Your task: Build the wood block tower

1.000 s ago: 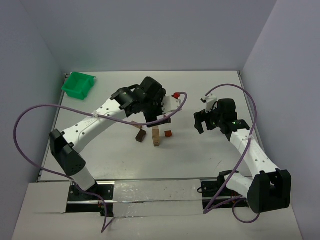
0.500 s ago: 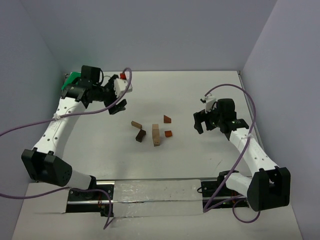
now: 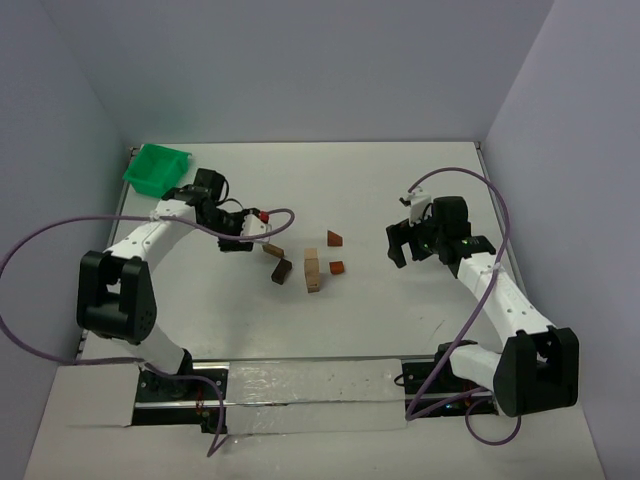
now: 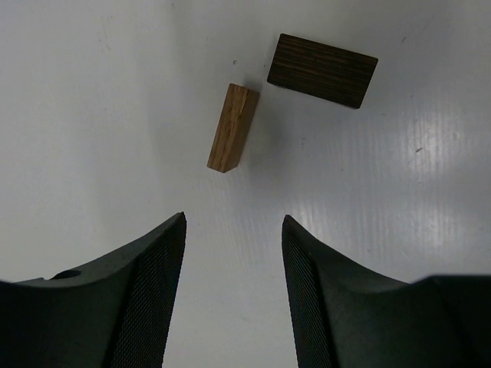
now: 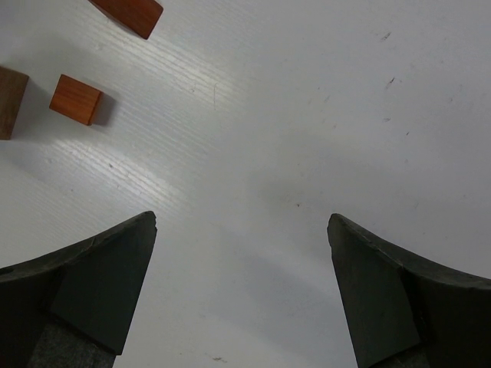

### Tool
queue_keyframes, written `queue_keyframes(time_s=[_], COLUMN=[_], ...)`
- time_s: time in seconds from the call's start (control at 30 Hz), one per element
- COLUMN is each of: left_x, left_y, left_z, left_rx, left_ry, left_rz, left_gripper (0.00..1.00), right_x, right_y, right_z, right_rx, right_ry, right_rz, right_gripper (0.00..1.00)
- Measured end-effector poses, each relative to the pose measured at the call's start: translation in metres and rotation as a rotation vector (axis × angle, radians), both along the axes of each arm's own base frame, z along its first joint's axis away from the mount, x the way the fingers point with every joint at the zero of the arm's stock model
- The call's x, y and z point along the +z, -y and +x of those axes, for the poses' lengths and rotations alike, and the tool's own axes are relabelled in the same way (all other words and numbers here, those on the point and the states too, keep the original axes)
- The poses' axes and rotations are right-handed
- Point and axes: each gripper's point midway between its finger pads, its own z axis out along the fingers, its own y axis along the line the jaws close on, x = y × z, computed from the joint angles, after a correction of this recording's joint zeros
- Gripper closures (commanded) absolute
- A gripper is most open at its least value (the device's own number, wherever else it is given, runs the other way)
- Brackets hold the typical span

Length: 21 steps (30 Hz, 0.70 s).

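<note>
The left claw [image 4: 232, 224] hovers apart, left of a tan block [image 4: 232, 128] and dark block [image 4: 322, 70]. The right claw [image 5: 242, 222] stands wide apart; both hold nothing.

On my right wrist feed two pieces run off the frame: a reddish-brown block [image 5: 130, 14] ahead and left of the right gripper [image 5: 242, 222] is cropped by the top edge, and a brown block [image 5: 11, 101] farther left shows only a corner. Overhead, the left gripper [image 3: 248, 238] hides its fingers under its own wrist, and the tan stack [image 3: 312, 270] beyond it is made of two pieces.
</note>
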Motion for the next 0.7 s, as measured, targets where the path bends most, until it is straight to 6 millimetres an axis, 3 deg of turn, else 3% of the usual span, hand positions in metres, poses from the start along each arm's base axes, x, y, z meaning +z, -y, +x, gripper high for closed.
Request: queue_keyframes(time_s=[0.13, 0.4, 0.7], left_x=[-0.017, -0.029, -0.050], left_y=[0.006, 0.016, 0.038], left_z=[0.005, 0.019, 0.006], left_rx=[-0.081, -0.153, -0.221], left_ry=[0.003, 0.022, -0.030], left_rz=[-0.006, -0.009, 0.007], left_gripper=[0.41, 0.43, 0.44], right_x=[-0.002, -0.003, -0.006], right_y=[0.001, 0.001, 0.001], right_z=[0.000, 0.004, 0.004], right_rx=[-0.003, -0.006, -0.005], right_ry=[-0.009, -0.019, -0.029], right_rz=[-0.005, -0.009, -0.010], right_gripper=[0.00, 0.00, 0.00])
